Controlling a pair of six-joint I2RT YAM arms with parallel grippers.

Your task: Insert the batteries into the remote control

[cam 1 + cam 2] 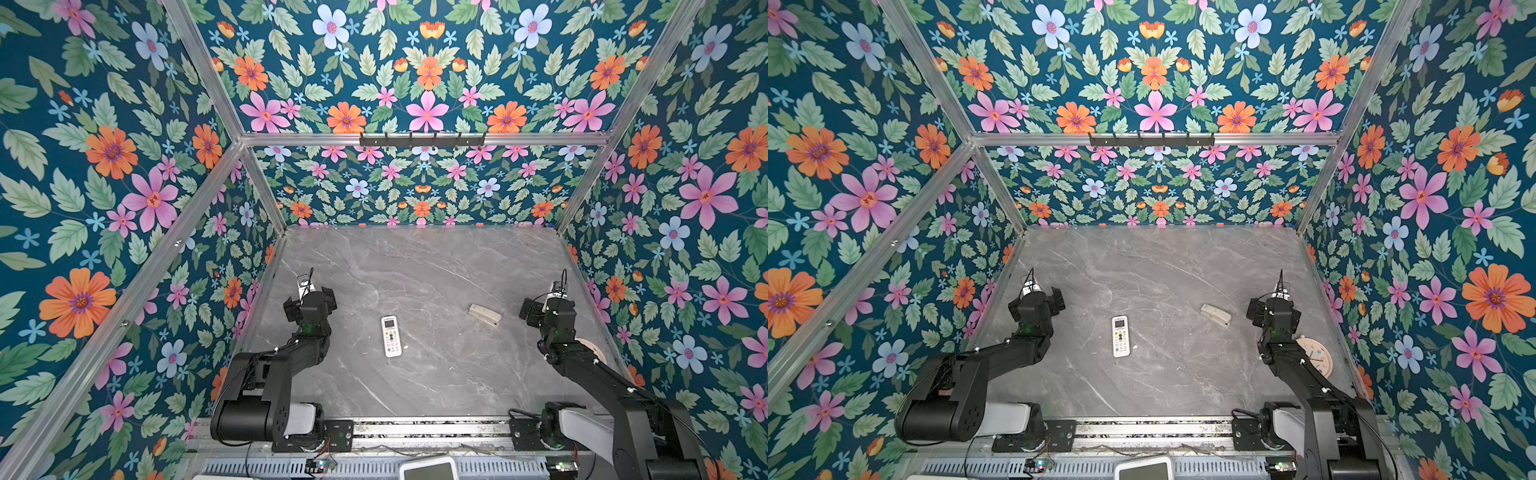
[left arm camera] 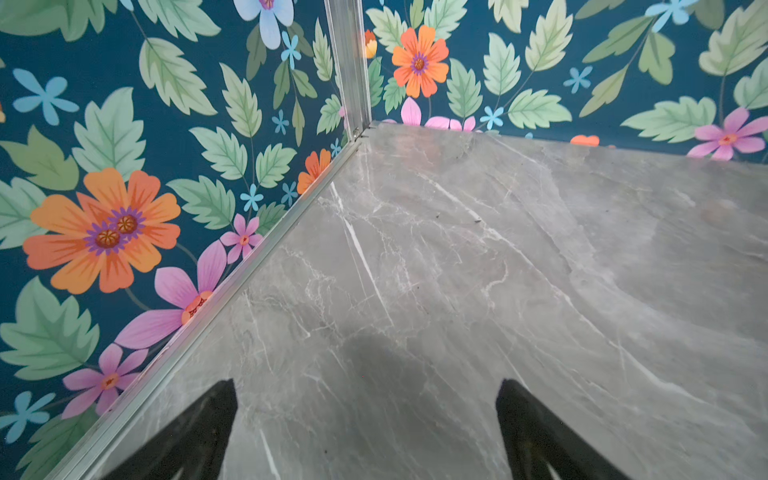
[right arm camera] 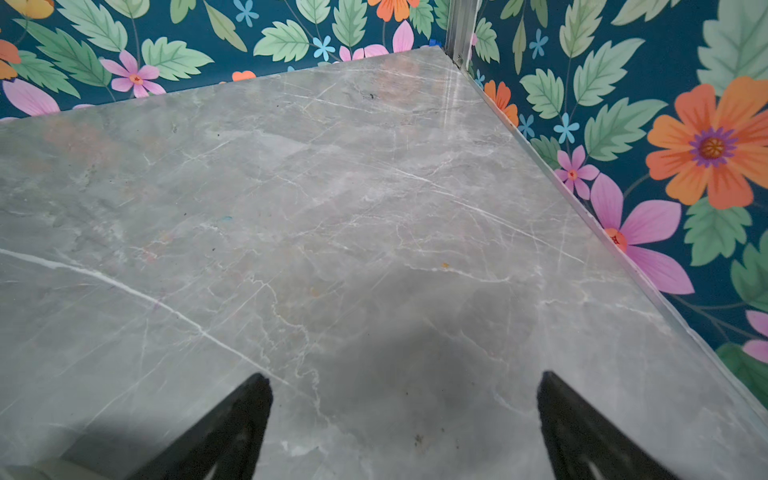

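Both jaws apart, white remote [image 1: 391, 336] face-up

Light: bright, even, overhead.
Shadows: soft patch on the marble table [image 2: 540, 249] just ahead of the left gripper [image 2: 365, 388] and the right gripper [image 3: 405, 380].
Glare: faint sheen well beyond both.
Edges: wide-angle bowing.

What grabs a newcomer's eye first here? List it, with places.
The loud floral wallpaper on every wall, around a grey marble table. Near the table's middle lies the white remote control, buttons up, with a cream block nearer the right arm. The left gripper and right gripper hover open at either side, holding nothing.
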